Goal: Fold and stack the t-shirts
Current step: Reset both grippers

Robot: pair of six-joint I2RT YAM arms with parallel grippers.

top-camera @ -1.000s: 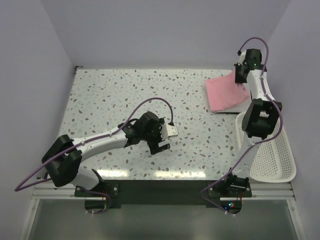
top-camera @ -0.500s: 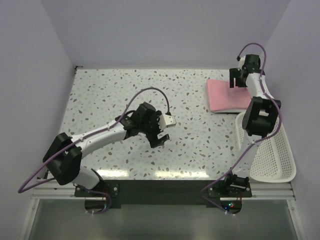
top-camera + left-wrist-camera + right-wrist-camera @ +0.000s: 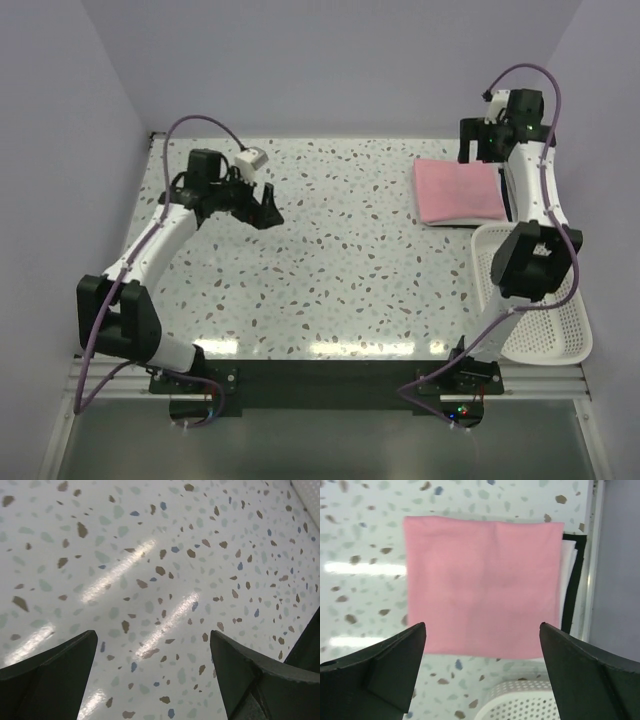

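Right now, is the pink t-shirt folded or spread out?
Folded: the pink t-shirt lies as a flat rectangle, no sleeves showing, over white cloth.

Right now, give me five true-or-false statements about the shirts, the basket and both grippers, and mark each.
1. The pink t-shirt lies folded flat. True.
2. The right gripper is clamped on it. False: it is open, holding nothing.
3. The left gripper is open over bare table. True.
4. The pink t-shirt lies in the basket. False: it lies outside, past the basket's far end.
5. A white t-shirt shows beneath the pink one. True.
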